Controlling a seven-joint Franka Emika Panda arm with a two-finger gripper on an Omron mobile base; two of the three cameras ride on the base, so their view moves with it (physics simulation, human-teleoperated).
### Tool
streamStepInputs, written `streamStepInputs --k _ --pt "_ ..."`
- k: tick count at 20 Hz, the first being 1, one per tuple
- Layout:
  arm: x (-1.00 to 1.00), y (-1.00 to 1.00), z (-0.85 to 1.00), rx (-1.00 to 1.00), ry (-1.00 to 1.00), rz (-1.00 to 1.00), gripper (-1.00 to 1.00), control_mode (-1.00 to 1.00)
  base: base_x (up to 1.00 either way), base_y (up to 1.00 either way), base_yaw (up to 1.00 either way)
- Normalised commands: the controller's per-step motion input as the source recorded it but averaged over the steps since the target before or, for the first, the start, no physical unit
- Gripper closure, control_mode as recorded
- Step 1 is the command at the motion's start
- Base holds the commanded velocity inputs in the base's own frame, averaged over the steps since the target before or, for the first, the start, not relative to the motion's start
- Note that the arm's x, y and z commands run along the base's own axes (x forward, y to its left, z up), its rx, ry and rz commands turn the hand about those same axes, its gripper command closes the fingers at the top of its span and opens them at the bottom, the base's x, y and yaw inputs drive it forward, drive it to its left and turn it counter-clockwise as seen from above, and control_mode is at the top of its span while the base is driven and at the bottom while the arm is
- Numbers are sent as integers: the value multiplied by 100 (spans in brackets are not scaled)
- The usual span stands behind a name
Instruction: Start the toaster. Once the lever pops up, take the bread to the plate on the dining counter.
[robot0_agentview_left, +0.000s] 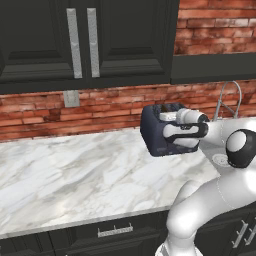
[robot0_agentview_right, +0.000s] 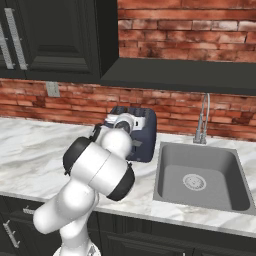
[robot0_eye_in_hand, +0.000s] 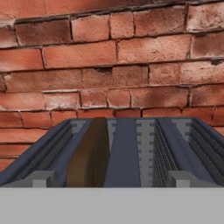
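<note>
The toaster (robot0_agentview_left: 152, 135) is seen against the brick wall (robot0_eye_in_hand: 109, 57), with the bread (robot0_eye_in_hand: 89, 157) in its second slot from the left; the gripper's opening cannot be told.

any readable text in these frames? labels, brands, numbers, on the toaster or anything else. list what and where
None readable.
Toaster: dark navy body, no brand or dial marks legible in either base view; the arm covers much of it.
Bread in the second slot from the left, hand view: plain brown, no print.
Upper cabinets, wall outlet, brick wall, sink and faucet: no lettering or signs visible.
</note>
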Motion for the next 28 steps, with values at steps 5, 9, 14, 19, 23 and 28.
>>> streamStepInputs --k 5,9,14,19,23,28 --pt "0 10 0 0 2 0 -100 -100 0 0 0" --pt "0 5 0 0 5 0 -100 -100 0 0 0" --pt "0 5 0 0 6 0 -100 -100 0 0 0" --pt "0 6 0 0 3 0 -100 -100 0 0 0" --pt "0 2 0 0 0 0 -100 -100 0 0 0" --pt "1 0 0 0 1 0 -100 -100 0 0 0"
